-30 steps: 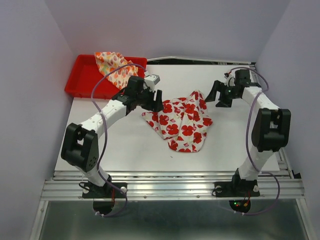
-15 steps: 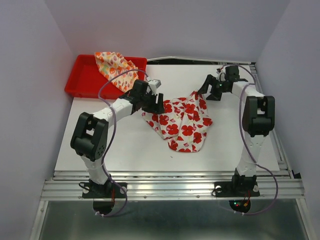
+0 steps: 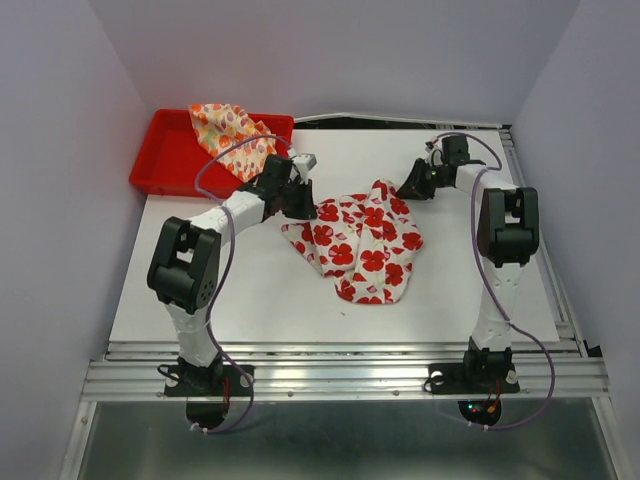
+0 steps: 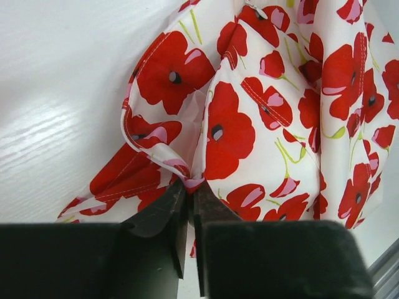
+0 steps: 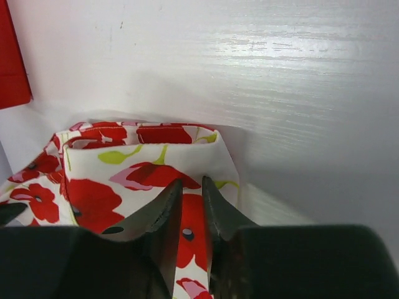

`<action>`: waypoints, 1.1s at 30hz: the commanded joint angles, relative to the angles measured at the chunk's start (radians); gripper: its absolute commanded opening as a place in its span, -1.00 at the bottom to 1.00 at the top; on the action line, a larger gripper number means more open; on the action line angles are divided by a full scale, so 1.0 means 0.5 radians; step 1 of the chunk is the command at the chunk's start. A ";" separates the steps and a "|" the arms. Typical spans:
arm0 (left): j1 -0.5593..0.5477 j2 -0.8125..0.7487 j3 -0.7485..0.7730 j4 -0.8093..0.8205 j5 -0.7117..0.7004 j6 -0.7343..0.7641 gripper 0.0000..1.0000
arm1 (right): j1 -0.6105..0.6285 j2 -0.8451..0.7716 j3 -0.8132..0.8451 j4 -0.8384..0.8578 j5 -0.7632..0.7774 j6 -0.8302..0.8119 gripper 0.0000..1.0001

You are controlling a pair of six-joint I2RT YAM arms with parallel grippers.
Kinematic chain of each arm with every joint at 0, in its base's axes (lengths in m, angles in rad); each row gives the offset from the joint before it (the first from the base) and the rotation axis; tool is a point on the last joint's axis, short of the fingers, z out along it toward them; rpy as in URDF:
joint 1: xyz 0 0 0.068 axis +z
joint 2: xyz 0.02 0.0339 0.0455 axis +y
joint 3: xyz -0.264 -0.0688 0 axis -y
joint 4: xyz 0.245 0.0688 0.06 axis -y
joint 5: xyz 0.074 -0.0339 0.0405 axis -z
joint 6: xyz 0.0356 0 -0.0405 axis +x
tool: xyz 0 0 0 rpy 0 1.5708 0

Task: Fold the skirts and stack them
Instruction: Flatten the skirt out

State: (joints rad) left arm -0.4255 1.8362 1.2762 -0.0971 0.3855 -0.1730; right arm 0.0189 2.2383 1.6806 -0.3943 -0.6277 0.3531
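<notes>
1. State: my left claw [image 4: 189, 187] is clamped on a bunched fold at one edge of the flowered skirt [image 3: 365, 245]. My right claw [image 5: 190, 187] is pinched together on a hemmed corner at the opposite side.
2. The rest of that skirt lies crumpled on the worktop [image 3: 240, 290], between the two claws and on their base side.
3. The cream skirt [image 3: 228, 130] sits heaped in the red tray [image 3: 160, 160], beyond the left claw on its outer side. It is not in play for this step.
4. Step in hand, as I judge it: open the flowered skirt out flat before the first fold.
5. Method: raise both claws together, only enough for the slack to hang free. Then draw them apart until the edge between them goes straight, and no further.
6. The left pinch looks to hold several gathered layers. If the cloth will not open, I should set it down and re-grip a single edge.
7. To lay it down, drag it toward the bases so the trailing hem smooths itself, and release low.
8. Risk: the right pinch sits close to the very corner, with little cloth in it, so a jerk could pull it free.
</notes>
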 commanded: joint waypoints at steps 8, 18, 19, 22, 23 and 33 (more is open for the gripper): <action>0.075 -0.212 0.166 -0.024 0.067 0.180 -1.00 | -0.001 -0.565 -0.060 0.061 0.138 -0.243 -0.99; 0.075 -0.267 0.153 -0.125 0.036 0.285 -1.00 | -0.001 -0.541 -0.060 0.021 0.194 -0.255 0.57; 0.075 -0.249 0.157 -0.125 0.036 0.285 -1.00 | -0.001 -0.461 -0.054 0.031 0.182 -0.228 0.58; 0.075 -0.215 0.175 -0.128 0.036 0.282 -1.00 | -0.001 -0.299 0.001 0.040 0.133 -0.166 0.51; 0.075 -0.209 0.175 -0.125 0.039 0.282 -1.00 | -0.001 -0.268 0.004 0.067 0.126 -0.145 0.49; 0.075 -0.114 0.218 -0.119 0.054 0.285 -1.00 | 0.097 -0.080 0.026 0.239 0.212 -0.093 0.33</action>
State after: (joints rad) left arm -0.3859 1.7714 1.3384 -0.1654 0.3935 -0.0410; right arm 0.0326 2.1986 1.6531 -0.3611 -0.5453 0.2955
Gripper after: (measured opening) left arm 0.040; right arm 0.667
